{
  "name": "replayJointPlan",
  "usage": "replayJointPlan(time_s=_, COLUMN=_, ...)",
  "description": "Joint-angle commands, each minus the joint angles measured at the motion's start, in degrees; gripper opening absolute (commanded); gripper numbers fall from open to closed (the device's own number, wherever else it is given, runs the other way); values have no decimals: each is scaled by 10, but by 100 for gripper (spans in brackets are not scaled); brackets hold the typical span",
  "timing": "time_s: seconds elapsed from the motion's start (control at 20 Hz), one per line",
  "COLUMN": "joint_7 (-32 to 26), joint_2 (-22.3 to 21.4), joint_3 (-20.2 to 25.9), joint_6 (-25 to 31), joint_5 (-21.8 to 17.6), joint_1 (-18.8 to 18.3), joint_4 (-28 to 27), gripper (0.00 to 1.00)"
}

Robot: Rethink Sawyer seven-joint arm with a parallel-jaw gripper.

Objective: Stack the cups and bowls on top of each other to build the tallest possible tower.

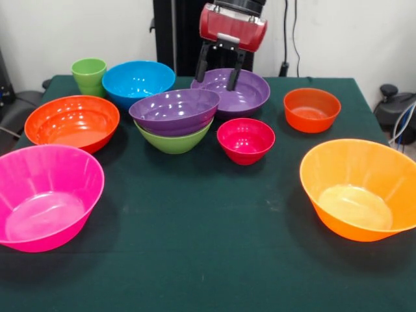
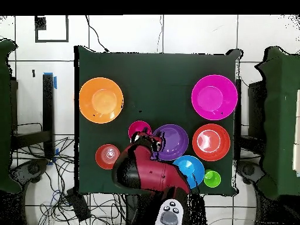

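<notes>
Only one stack stands on the green table so far: a purple bowl nested on a lime-green bowl, just left of centre in the front view. That two-bowl tower is all that is built.

Everything else sits alone. The lime-green cup waits at the upper left, with the blue bowl just beside it. Below them sits the red-orange bowl, and the large pink bowl fills the lower left. The small magenta bowl sits right of the tower, the small orange bowl at the upper right, and the large orange bowl at the lower right.

Now the action: the gripper hangs at top centre over the second purple bowl, fingers apart, both tips still well above its rim. It is not yet astride that rim, and the arm hides the spot in the overhead view.

So I judge this an early stage: one placement done, seven bowls and the cup left, and that purple bowl looks like the next candidate.
</notes>
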Motion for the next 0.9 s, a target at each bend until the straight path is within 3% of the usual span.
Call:
replayJointPlan(time_s=0.05, joint_7=129, joint_2=24, joint_3=65, joint_6=24, joint_5=50, joint_1=28, joint_4=9, gripper=100)
replayJointPlan(time_s=0.4, joint_7=142, joint_2=46, joint_3=66, joint_6=13, joint_5=93, joint_1=49, joint_4=-13, gripper=100)
replayJointPlan(time_s=0.9, joint_7=159, joint_2=76, joint_3=14, joint_6=61, joint_5=208, joint_1=142, joint_4=-62, gripper=100)
